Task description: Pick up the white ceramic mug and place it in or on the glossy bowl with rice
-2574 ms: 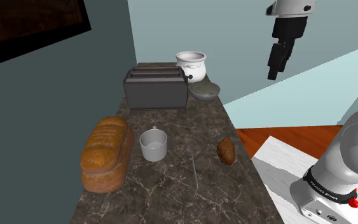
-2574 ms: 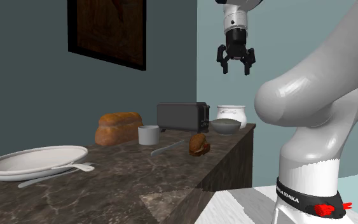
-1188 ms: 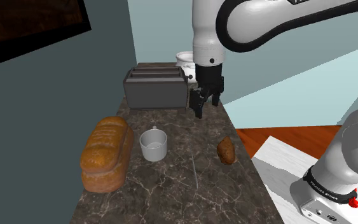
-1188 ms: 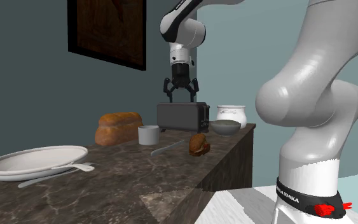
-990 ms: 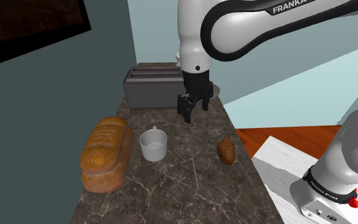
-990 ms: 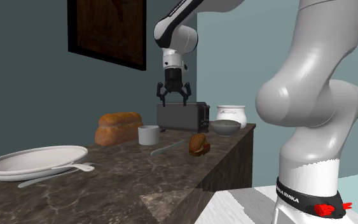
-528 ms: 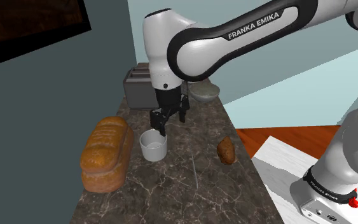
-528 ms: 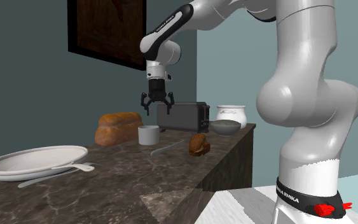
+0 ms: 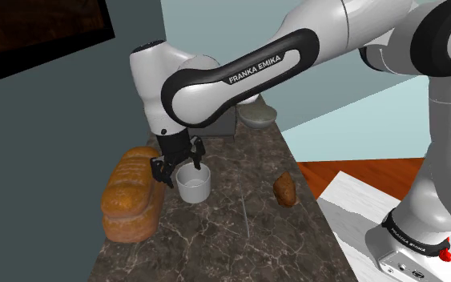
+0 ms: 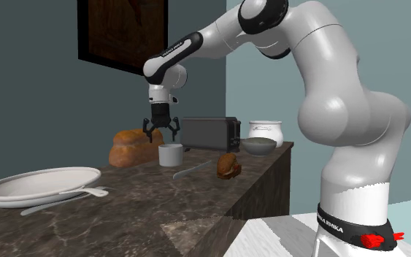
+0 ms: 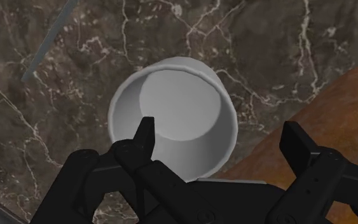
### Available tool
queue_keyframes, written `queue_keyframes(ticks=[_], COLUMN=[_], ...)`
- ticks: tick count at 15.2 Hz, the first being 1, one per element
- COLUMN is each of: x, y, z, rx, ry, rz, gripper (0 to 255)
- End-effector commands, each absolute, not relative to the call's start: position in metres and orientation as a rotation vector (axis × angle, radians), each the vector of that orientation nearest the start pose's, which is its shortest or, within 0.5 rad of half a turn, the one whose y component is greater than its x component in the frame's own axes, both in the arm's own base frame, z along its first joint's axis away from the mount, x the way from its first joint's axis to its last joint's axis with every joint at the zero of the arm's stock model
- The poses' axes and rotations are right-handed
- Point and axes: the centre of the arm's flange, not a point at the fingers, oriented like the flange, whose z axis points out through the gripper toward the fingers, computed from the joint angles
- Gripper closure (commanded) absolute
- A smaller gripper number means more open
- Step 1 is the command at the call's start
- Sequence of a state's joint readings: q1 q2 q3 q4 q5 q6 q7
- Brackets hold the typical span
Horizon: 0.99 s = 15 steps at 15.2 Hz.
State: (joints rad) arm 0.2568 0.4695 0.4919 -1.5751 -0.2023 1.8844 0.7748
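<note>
Wrist view: parted jaws just above the upright pale mug (image 11: 177, 118).

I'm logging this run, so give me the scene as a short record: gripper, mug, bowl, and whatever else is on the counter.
gripper: open, above the mug, not touching it
mug: white, upright, empty, on the dark marble counter beside the bread loaf
bowl: grey, near the toaster and white pot
other: brown pastry near the counter's edge
status: mug not yet grasped
</note>
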Motion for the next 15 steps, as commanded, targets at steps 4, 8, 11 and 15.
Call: queue_keyframes(ticks=[4,8,11,15], x=[0.533,0.531,0.531,0.531], y=[0.423,0.422,0.421,0.421], z=[0.359,0.338,0.335,0.335], rx=[-3.191,-3.191,-3.191,-3.191], ry=[-0.013,-0.013,-0.013,-0.013], rz=[0.147,0.147,0.147,0.147], gripper=[0,0,0,0])
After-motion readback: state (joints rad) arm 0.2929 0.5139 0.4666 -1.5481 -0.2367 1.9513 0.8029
